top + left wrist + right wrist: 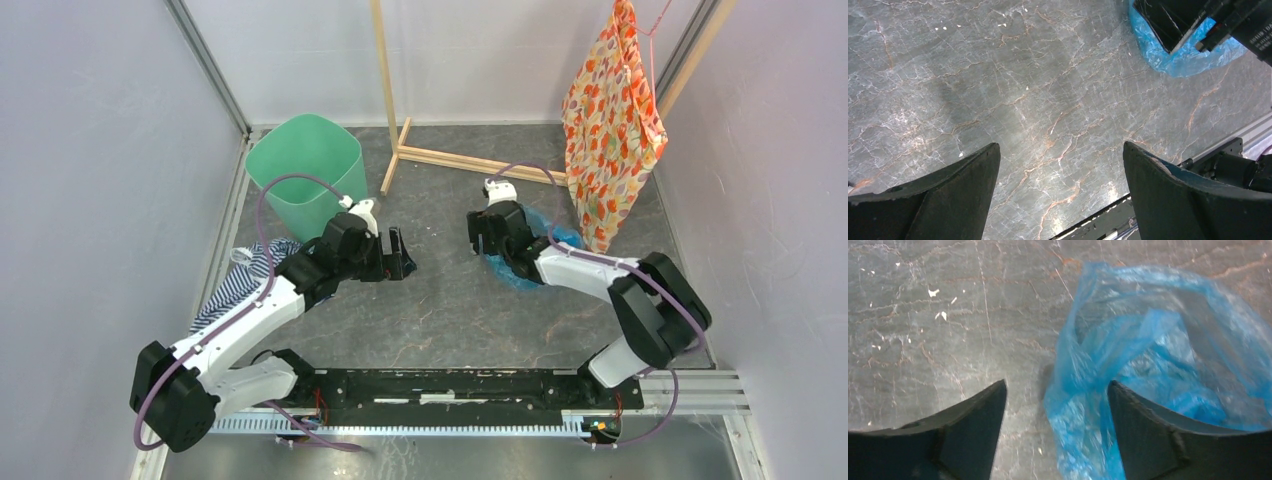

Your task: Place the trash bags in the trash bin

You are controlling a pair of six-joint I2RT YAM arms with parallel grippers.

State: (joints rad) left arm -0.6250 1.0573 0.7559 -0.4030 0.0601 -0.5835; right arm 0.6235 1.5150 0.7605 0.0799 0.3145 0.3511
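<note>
The bag (1168,355) is seen lying crumpled on the table (440,310), right of centre and well apart from the bin (305,165); it has not been put in the bin. Its thin blue plastic is bunched into loose folds; the grey marbled surface is visible through it in places.

The right gripper (1056,385) is held low over the bag's left edge; its jaws are spread wide, and a raised fold of plastic is seen between the fingers (1158,450), close to the right-hand one; nothing is pinched, and whether that finger touches the plastic cannot be told.

The left gripper (1060,146) is held over the middle of the table, pointed toward the right gripper; its jaws are likewise spread, with only bare table framed between them; the bag is seen at the upper right of its wrist view, partly covered by the right gripper's black body.

The bin is stood upright at the far left of the table, mouth up, just beyond the left gripper. A striped cloth (245,275) is laid at the left edge near the bin, partly covered by the left arm. A wooden stand (400,130) is set at the far side; an orange floral fabric (610,130) is hung at the far right, its lower end near the bag.
</note>
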